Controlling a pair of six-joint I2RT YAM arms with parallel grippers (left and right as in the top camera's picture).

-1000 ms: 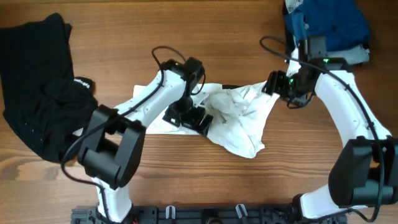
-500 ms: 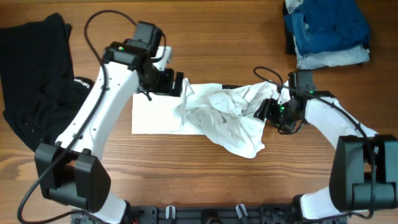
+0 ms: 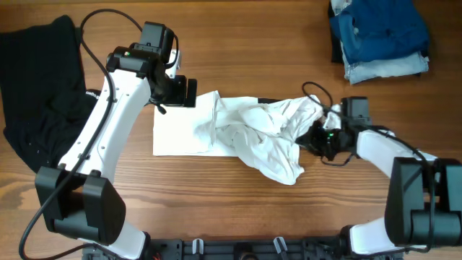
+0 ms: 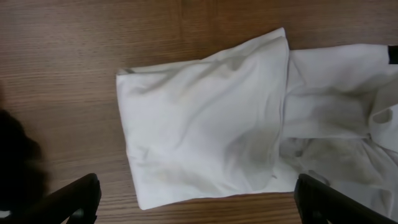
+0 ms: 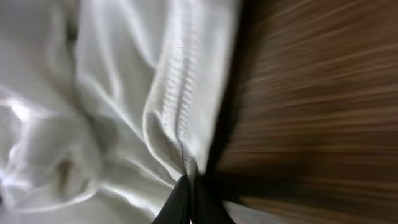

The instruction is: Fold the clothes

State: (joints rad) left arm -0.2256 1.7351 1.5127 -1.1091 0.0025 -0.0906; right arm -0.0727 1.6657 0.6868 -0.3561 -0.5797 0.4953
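The white garment (image 3: 253,137), seemingly soft and light, lay crumpled in the middle of the table (image 3: 216,202), with the right gripper (image 3: 309,139) clamped on its right hem, probably a sensible hold, and the left gripper (image 3: 186,92) spread apart above its left part.

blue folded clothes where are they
The blue folded clothes sit top right in the overhead view, beyond the right end effector, apart from the crumpled white garment.

Brown wood-grain table (image 3: 238,209), even light.

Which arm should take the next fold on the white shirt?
Right. The right fingers are shut on the crumpled edge of the white shirt; the left fingers hang open above the flat folded side, holding nothing.
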